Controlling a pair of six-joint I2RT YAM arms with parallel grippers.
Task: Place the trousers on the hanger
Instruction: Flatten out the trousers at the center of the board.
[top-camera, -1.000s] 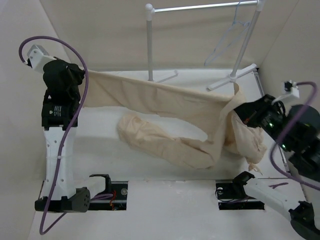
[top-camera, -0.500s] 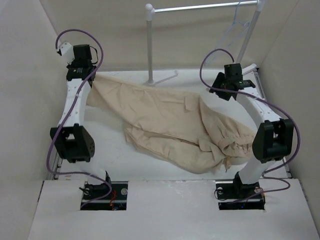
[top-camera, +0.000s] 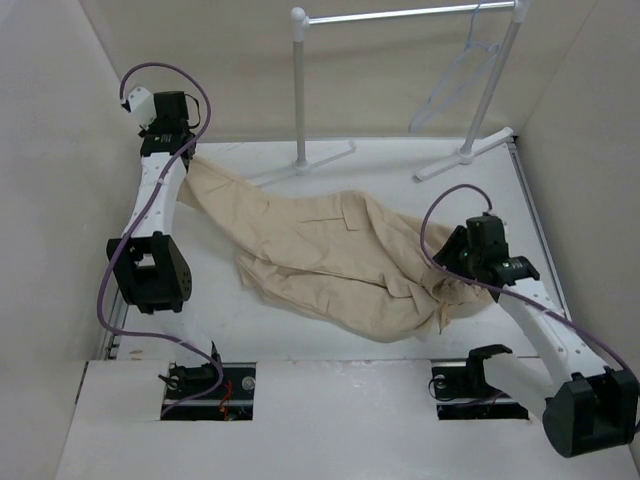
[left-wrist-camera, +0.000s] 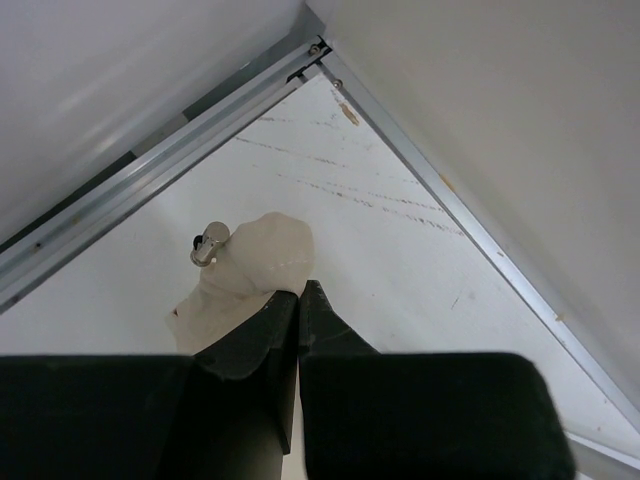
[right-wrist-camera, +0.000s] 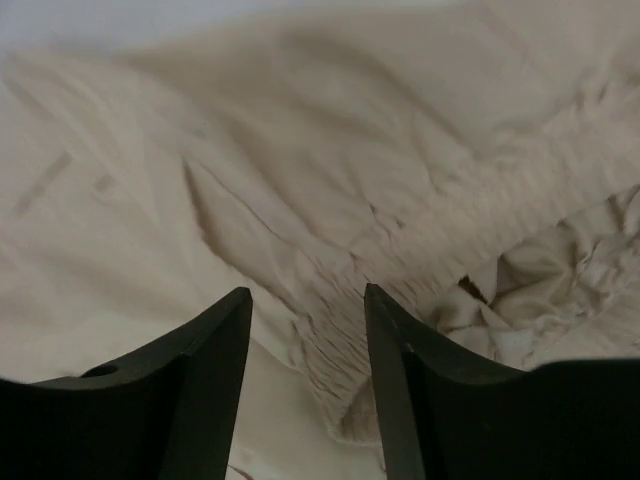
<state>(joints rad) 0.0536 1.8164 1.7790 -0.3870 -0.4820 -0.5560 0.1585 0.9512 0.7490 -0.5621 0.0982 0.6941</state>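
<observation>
The beige trousers (top-camera: 320, 245) lie wrinkled across the table, running from the back left to the near right. My left gripper (top-camera: 183, 160) is at the back left corner, shut on one end of them. In the left wrist view its fingertips (left-wrist-camera: 298, 292) pinch a fold of cloth (left-wrist-camera: 255, 262) with a metal snap (left-wrist-camera: 208, 245) beside it. My right gripper (top-camera: 452, 272) hovers open over the bunched right end, and the right wrist view shows gathered cloth (right-wrist-camera: 330, 180) below the gap in my right gripper (right-wrist-camera: 308, 295), with nothing gripped. The thin hanger (top-camera: 455, 85) hangs on the rail at the back right.
A white garment rail stand (top-camera: 298, 90) is at the back, with its top bar (top-camera: 400, 14) overhead and its feet (top-camera: 465, 155) on the table. Walls close in on the left, back and right. A metal frame edge (left-wrist-camera: 450, 200) runs along the corner by my left gripper.
My right gripper opened, let go of the trousers and came down to the near right over the cloth. The trousers dropped from a stretched span onto the table. My left gripper stayed shut on them.
</observation>
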